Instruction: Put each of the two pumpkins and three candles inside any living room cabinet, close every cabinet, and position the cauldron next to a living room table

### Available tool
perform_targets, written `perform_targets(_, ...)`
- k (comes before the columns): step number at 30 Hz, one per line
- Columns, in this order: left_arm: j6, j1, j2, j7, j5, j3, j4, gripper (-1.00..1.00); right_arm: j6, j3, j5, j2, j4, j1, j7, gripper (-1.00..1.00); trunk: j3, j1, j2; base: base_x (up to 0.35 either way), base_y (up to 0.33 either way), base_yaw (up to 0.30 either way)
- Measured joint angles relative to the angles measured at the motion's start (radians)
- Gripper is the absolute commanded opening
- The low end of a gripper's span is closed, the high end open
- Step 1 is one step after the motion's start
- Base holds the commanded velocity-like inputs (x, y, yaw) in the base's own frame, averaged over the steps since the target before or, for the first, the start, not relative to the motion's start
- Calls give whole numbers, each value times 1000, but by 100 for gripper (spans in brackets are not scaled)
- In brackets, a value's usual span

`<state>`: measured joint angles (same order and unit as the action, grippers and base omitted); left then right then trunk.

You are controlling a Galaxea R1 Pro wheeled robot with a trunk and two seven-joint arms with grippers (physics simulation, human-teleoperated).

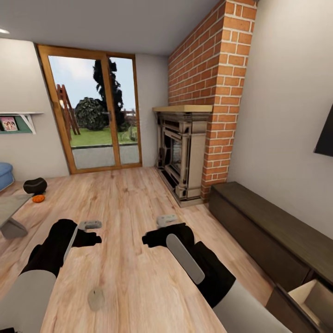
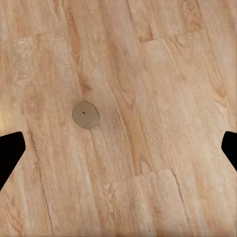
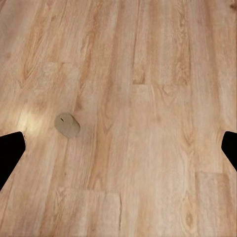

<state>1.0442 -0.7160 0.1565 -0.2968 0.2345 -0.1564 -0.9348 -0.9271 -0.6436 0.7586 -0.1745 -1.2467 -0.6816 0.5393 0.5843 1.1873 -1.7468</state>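
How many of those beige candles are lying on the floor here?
1: the candle lies on the wood floor in front of the robot, between its arms and nearer the left one. Others may be out of view.

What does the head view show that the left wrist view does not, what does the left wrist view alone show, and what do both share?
Head view alone: the cauldron and a pumpkin on the floor by the table, the cabinet along the wall with one front pulled open, the brick column, the fireplace and the glass door.

Left wrist view alone: the candle's wick mark, seen from straight above.

Both: the plank floor, a candle standing on it, and the open, empty left pincer.
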Motion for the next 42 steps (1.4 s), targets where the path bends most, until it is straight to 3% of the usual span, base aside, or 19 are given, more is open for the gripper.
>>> perform_targets(8,0,-35,11,-2,-2,0,87,100,1,-18,40,0,-18,0,4,100,0,0,0,293,32,64)
perform_targets(20,0,-44,14,-3,-3,1,108,100,1,-21,39,0,-18,0,6,100,0,1,0,53,20,271)
perform_targets(27,0,-50,34,-4,-3,1,143,100,2,-23,31,0,-14,0,12,100,0,1,0,2,1,288)
perform_targets(30,0,-66,38,-4,-4,1,175,100,23,-22,30,0,-3,0,49,100,1,1,0,0,0,260)
perform_targets(42,0,-83,37,-5,-12,1,228,100,186,15,44,0,90,-1,381,100,13,1,0,0,0,190)
